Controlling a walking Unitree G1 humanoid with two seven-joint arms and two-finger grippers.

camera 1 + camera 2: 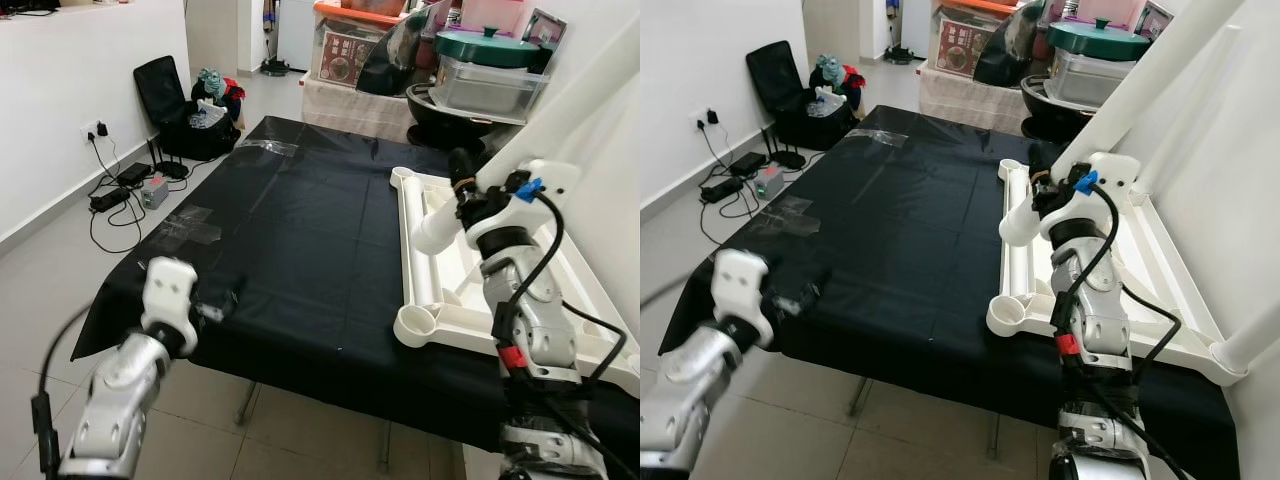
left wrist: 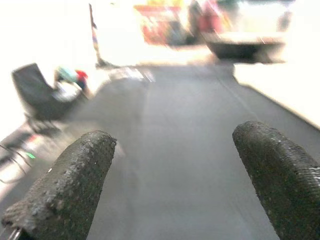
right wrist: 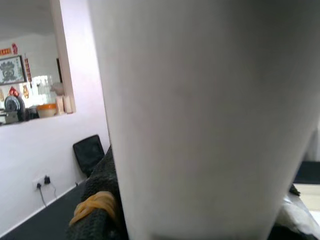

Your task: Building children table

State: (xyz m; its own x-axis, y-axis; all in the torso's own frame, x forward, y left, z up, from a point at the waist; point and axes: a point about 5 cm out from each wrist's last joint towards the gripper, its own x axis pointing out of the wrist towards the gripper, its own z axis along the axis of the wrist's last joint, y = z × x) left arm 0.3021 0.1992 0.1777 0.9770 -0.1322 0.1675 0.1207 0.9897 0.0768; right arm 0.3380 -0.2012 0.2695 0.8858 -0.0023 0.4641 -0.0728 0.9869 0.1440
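Observation:
A white children's table top (image 1: 414, 250) lies upside down on the right side of a table covered in black cloth (image 1: 300, 230). It has round sockets at its corners, one of them (image 1: 414, 326) at the near left. My right gripper (image 1: 462, 195) is shut on a long white table leg (image 1: 560, 110) above the top's left rail. The leg slants up to the right, its lower end (image 1: 1016, 226) just over that rail. In the right wrist view the leg (image 3: 200, 120) sits against a black finger (image 3: 97, 210) with a yellow band. My left gripper (image 2: 175, 185) is open and holds nothing, low over the cloth's near-left corner (image 1: 222, 300).
Storage boxes (image 1: 345, 50), a black pan and a green-lidded container (image 1: 490, 60) crowd the far end. A black bag (image 1: 190, 110) and a power strip with cables (image 1: 125, 190) lie on the floor to the left, beside a white wall. Another white leg (image 1: 1250, 345) stands at the top's near-right corner.

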